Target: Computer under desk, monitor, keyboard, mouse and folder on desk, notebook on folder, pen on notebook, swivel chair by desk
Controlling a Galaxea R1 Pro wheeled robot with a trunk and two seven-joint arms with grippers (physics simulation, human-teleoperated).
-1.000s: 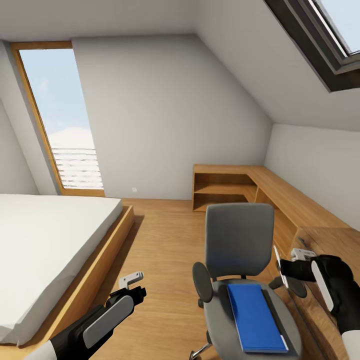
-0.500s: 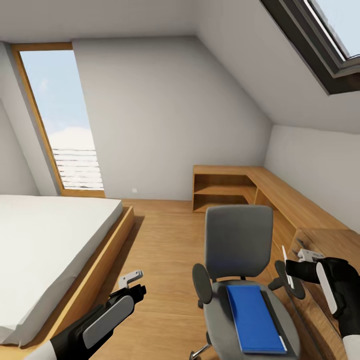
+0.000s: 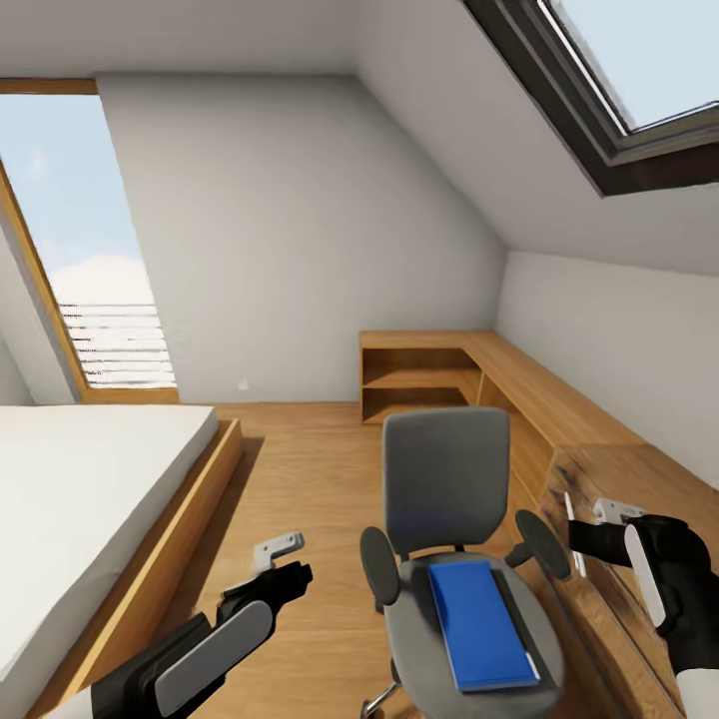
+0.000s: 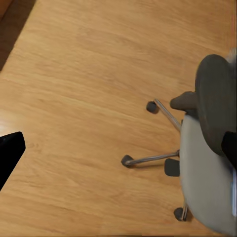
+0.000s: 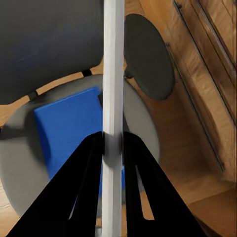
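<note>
The swivel chair point(image 3: 446, 477), grey with black armrests, stands on the wood floor in the head view's lower middle. The blue folder point(image 3: 477, 624) lies flat on its seat. A dark grey strip point(image 3: 521, 621) along the folder's right edge looks like the notebook. My right gripper point(image 3: 577, 537) hovers just right of the chair's right armrest, shut on the thin white pen point(image 3: 569, 519). In the right wrist view the pen point(image 5: 113, 74) stands between the black fingers, above the folder point(image 5: 66, 131). My left gripper point(image 3: 285, 561) is open, left of the chair and above the floor. The desk, monitor, keyboard, mouse and computer are out of view.
A low bed point(image 3: 70, 499) in a wooden frame takes up the left side. A light wooden shelf unit point(image 3: 499, 374) runs along the right wall, close behind my right gripper. Open wood floor point(image 3: 300, 469) lies between bed and chair. The chair's chrome base point(image 4: 158, 158) is by my left gripper.
The whole picture has shifted left, so the camera has moved. My right gripper still holds the pen beside the chair. The left gripper sits slightly further right.
</note>
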